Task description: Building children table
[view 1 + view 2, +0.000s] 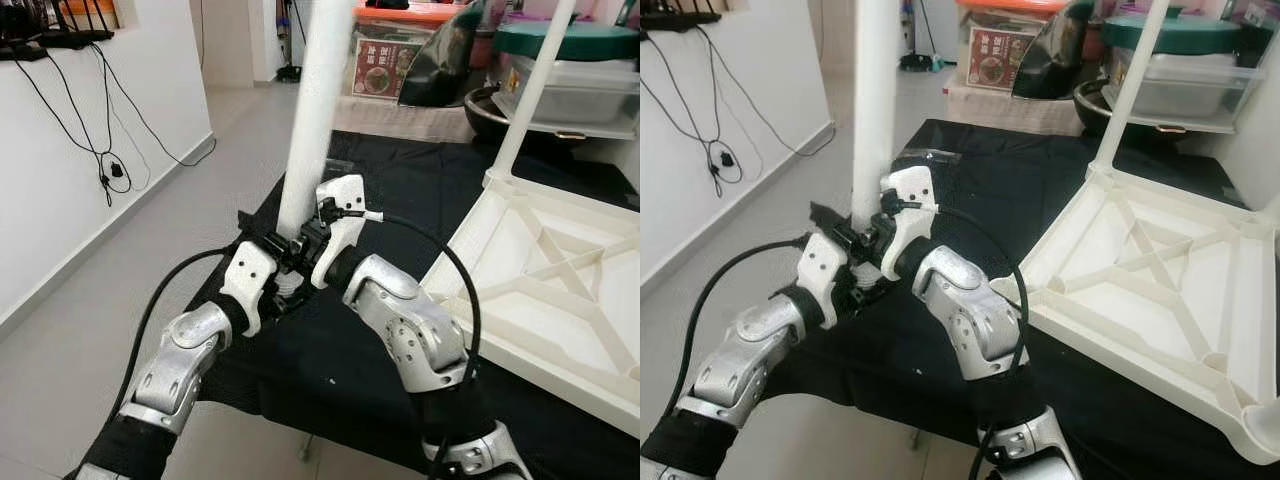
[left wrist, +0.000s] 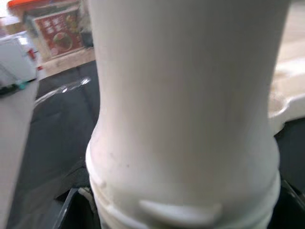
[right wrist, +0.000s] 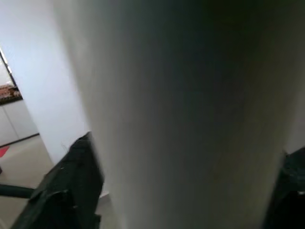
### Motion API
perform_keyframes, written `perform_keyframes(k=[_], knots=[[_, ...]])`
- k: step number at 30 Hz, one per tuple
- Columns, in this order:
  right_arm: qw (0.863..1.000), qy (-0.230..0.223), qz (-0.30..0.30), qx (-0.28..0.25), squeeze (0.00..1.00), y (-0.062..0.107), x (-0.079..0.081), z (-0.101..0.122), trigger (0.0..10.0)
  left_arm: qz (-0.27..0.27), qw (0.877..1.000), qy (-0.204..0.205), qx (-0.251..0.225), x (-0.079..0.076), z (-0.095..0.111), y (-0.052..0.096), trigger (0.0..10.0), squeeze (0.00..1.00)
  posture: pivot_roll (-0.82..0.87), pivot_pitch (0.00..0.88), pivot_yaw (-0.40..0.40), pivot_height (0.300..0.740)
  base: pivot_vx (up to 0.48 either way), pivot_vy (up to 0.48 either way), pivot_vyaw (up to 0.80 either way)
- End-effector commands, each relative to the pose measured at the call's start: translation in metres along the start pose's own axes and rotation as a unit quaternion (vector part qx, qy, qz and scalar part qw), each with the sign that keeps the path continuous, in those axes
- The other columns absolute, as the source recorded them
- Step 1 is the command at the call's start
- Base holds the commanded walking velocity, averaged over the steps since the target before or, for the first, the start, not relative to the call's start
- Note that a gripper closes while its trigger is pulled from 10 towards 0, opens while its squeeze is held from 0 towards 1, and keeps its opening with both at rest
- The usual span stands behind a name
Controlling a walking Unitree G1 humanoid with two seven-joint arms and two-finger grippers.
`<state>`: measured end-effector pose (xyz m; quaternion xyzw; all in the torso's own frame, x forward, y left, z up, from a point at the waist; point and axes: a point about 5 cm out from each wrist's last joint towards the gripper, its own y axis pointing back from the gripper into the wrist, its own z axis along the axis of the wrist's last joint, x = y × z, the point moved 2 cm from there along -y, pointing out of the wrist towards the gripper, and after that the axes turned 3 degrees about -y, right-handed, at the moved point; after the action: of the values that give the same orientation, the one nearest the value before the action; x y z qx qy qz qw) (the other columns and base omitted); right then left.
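black cloth (image 1: 400, 190) | both grippers' fingers clamp table leg (image 1: 312, 110) | box label unreadable

Lighting, head views: I read even, soft indoor light, bright on the white wall (image 1: 60, 200) at left and the floor (image 1: 230, 130) far off. Black cloth (image 1: 330, 360) keeps its detail, with no hard shadows. Mild glare on the white table leg (image 1: 315, 100). Focus is sharp, with slight stretching at the edges. Left wrist view: bright, with the leg (image 2: 186, 109) soft and too close to focus. Right wrist view: dim, with the leg (image 3: 190, 119) shaded grey and blurred.
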<state>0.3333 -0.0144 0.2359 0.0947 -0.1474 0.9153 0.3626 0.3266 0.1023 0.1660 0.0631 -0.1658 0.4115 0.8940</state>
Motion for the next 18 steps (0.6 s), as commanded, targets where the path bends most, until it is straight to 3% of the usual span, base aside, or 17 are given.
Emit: perform_keyframes(k=[1, 3, 7, 8, 15, 18], knots=[[0.999, -0.03, -0.045, -0.003, 1.0, -0.003, -0.01, 0.001, 10.0, 0.0, 0.999, -0.032, 0.019, -0.003, -0.006, -0.002, 10.0, 0.0, 0.04, 0.0, -0.055, 0.74, 0.0, 0.0, 0.0], [0.994, -0.068, -0.087, -0.016, 1.0, -0.002, -0.019, 0.001, 10.0, 0.011, 0.999, -0.038, 0.03, -0.001, -0.01, -0.003, 10.0, 0.0, 0.04, 0.0, -0.055, 0.74, 0.0, 0.0, 0.0], [0.988, -0.101, -0.117, -0.032, 0.96, -0.001, -0.026, 0.002, 10.0, 0.009, 0.998, -0.042, 0.038, -0.002, -0.013, -0.004, 10.0, 0.0, 0.04, 0.0, -0.054, 0.74, 0.0, 0.0, 0.0], [0.984, -0.116, -0.129, -0.041, 0.0, 0.0, -0.029, 0.004, 10.0, 0.009, 0.998, -0.05, 0.044, -0.003, -0.015, -0.004, 10.0, 0.0, 0.04, 0.0, -0.05, 0.74, 0.0, 0.0, 0.0], [0.966, -0.192, -0.158, -0.076, 0.0, 0.0, -0.036, 0.014, 10.0, 0.018, 0.995, -0.079, 0.065, -0.002, -0.023, -0.004, 10.0, 0.0, 0.03, 0.0, -0.048, 0.74, 0.0, 0.0, 0.0], [0.963, -0.205, -0.157, -0.075, 0.0, -0.001, -0.035, 0.012, 10.0, 0.019, 0.994, -0.083, 0.065, -0.003, -0.024, -0.005, 10.0, 0.0, 0.03, 0.0, -0.048, 0.74, 0.0, 0.0, 0.0]])
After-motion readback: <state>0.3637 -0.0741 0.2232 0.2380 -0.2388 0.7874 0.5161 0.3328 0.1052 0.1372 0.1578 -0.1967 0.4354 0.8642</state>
